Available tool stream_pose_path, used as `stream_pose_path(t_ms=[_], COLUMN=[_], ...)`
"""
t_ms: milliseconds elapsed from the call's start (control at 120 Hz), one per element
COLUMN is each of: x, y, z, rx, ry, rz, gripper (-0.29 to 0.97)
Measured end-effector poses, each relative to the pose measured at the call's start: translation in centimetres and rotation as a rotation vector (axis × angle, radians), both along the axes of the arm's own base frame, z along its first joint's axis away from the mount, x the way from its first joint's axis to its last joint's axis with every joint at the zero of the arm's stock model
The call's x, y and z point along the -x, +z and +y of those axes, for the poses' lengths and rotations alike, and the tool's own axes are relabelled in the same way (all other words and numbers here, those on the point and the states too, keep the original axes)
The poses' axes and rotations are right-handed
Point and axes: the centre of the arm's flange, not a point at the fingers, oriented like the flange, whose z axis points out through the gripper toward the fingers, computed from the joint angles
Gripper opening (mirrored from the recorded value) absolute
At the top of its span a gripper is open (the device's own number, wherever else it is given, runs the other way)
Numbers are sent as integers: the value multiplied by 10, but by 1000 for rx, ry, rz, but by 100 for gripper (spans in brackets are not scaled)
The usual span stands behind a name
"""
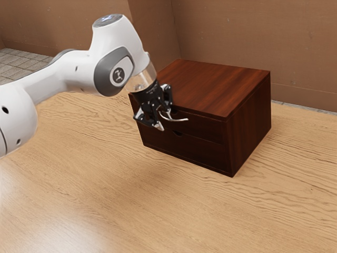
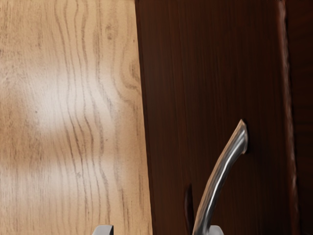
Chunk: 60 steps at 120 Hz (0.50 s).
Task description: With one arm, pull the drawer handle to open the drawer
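Exterior view: my gripper point(image 1: 159, 119) is at the front of the brown box point(image 1: 218, 84), right by the silver handle point(image 1: 178, 119) of the top drawer point(image 1: 202, 127). My fingers are wide apart, with the handle between them but not squeezed. The drawer looks shut. I think this is the grabbing step. Next I should pinch the handle tight, then pull straight back.

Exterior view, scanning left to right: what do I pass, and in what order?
white arm → black pincer → metal drawer handle → cabinet's side panel
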Motion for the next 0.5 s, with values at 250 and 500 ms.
stream_pose_path(t_ms=[250,500], x=[10,25], y=[5,4], z=[-4,-6], rx=[-3,-5], ry=[-2,-2], rz=[1,0], gripper=[2,-1])
